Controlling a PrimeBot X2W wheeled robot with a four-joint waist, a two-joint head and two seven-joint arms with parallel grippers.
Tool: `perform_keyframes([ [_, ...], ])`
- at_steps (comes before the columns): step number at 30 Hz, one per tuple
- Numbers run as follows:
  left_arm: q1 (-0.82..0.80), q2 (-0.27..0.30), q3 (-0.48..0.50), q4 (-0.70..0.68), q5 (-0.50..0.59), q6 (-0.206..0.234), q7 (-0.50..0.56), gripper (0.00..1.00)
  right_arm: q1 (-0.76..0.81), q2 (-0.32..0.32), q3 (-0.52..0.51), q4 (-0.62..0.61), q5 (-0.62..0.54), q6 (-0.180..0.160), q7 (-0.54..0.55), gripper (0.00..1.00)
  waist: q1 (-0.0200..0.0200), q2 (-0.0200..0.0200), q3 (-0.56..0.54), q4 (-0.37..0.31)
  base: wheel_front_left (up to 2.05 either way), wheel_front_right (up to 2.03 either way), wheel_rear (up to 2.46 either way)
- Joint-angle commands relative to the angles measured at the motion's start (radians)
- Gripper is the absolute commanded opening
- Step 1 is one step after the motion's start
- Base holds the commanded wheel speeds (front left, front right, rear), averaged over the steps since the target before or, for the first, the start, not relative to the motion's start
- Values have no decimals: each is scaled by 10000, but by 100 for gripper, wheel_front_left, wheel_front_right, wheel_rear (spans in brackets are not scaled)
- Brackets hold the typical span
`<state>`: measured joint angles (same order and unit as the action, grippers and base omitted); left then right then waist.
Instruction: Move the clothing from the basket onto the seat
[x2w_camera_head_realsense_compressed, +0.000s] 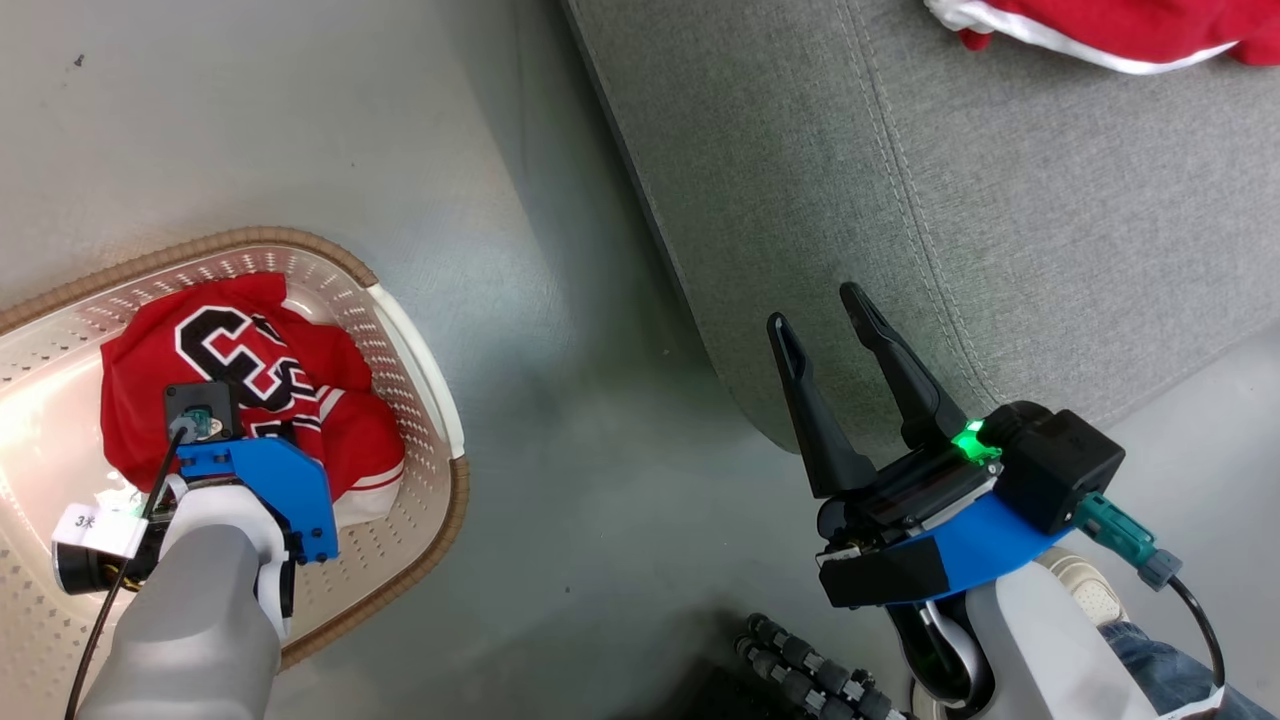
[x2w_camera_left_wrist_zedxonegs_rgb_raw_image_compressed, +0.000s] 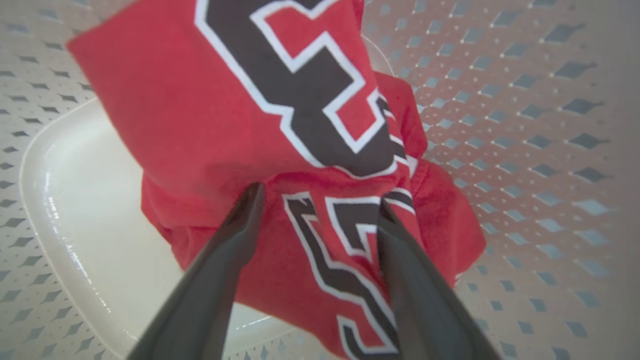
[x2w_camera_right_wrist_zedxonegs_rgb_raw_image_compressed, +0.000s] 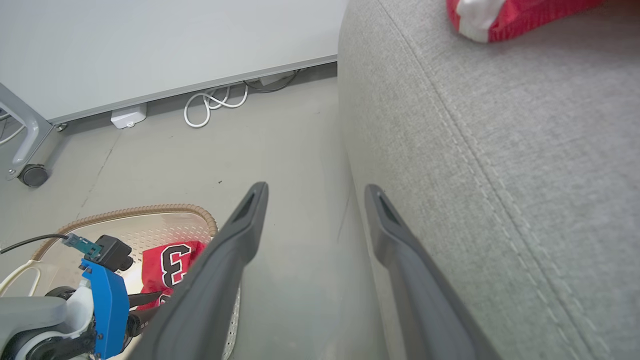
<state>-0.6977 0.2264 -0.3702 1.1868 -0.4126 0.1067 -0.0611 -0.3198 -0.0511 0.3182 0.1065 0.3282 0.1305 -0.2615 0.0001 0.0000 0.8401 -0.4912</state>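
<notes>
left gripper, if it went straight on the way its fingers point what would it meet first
The left gripper, jaws open, points down into the basket at the red jersey. It would most likely meet the jersey's lettered fabric first, seemingly close ahead, though depth is unclear.

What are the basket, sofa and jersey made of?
Basket: looks like glossy cream plastic, punched with small holes. Its brown rim seems woven, or moulded to look so.
Sofa: matte grey woven fabric with stitched seams.
Jersey: soft red cloth, creased, with printed letters.
</notes>
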Motion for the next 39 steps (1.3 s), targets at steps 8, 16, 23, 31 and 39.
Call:
perform_keyframes([
  [8,-334,-67,-101,430,-175,-199,692,0,-184,13,54,-70,-12,5,-53,100,-1,0,51,47,0,0,0],
  [16,-404,-115,-167,537,-279,-407,699,0,-256,13,70,-43,-35,5,-53,100,-1,0,6,48,0,0,0],
  [23,-473,-154,-168,587,-408,-488,603,0,-350,13,114,-29,-91,5,-54,100,-1,0,13,79,0,0,0],
  [31,-525,-331,-217,608,-533,-562,405,0,-473,11,54,95,-243,5,-54,100,-1,0,-257,295,0,0,0],
  [39,-209,-844,-472,711,-544,-897,392,0,-400,10,-154,314,-776,5,-52,100,-1,0,-1406,1039,0,0,0],
])
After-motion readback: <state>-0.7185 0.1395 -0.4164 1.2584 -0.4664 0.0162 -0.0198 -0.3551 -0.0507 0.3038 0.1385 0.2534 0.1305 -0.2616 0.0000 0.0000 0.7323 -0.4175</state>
